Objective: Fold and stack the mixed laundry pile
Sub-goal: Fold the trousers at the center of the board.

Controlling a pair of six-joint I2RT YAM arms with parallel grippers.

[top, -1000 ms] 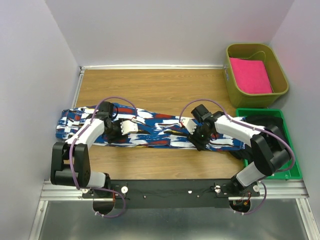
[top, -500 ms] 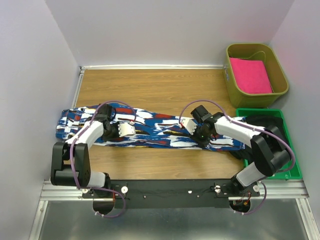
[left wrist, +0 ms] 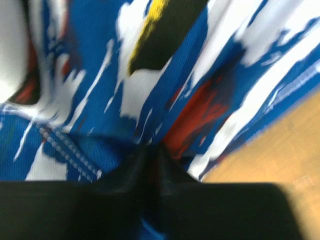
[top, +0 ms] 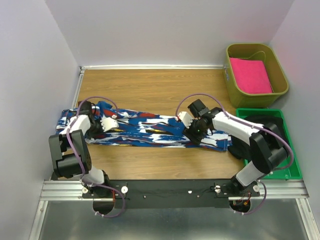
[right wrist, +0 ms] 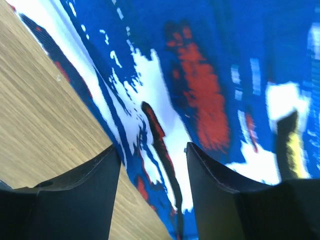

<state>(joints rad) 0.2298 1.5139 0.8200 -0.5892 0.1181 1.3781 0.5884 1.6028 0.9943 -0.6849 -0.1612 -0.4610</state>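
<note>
While the long blue cloth (top: 150, 131) lies stretched left of the green tray (top: 292, 172), with the black garment (top: 240, 147) at the tray's rim, both arms crouch over it. The left gripper (left wrist: 152, 150) is pinched on fabric far from the tray, and the right gripper (right wrist: 152, 147) is spread nearer it.

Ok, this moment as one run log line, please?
left gripper shut on blue cloth; right gripper open over its edge; cloth stretched on table

The right gripper (right wrist: 152, 149) holds its two black fingers (right wrist: 82, 197) apart over the blue cloth (right wrist: 215, 55). Wooden table (right wrist: 35, 115) shows left of the cloth.
</note>
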